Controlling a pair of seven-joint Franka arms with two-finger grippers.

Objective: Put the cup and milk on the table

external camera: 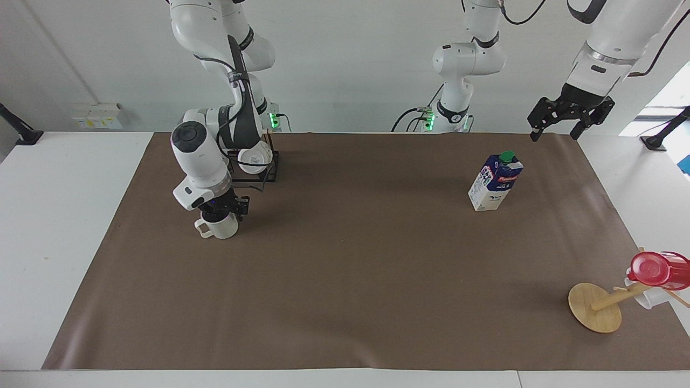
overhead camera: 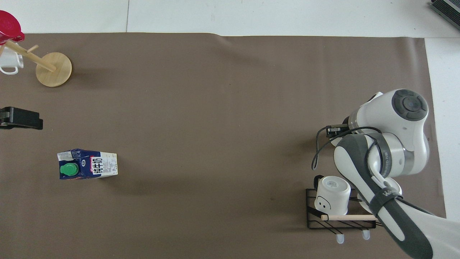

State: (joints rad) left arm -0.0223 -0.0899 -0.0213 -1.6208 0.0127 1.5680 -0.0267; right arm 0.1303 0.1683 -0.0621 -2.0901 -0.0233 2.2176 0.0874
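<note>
Facing view: right gripper (external camera: pixel 218 211) sits down in/at the mouth of the cream-white mug (external camera: pixel 217 227), which stands upright on the brown mat (external camera: pixel 345 280), just beside the black wire mug rack (external camera: pixel 253 170) & a little farther from the robots than it. Handle sticks out toward the right arm's end of the table. Fingers straddle the rim, closing; can't tell if the wall is actually pinched yet. Mug is straight below the wrist, so the key axis is vertical. Judgement: next move = firm up the grip, then lift straight up.

Milk carton (external camera: pixel 496 181) upright on the mat, well apart from the rack, toward the left arm's end. Left gripper (external camera: pixel 557 119) waits in the air near the mat's corner, fingers apart, empty. Left arm clearly nearer the carton; right arm nearer the mug.
</note>
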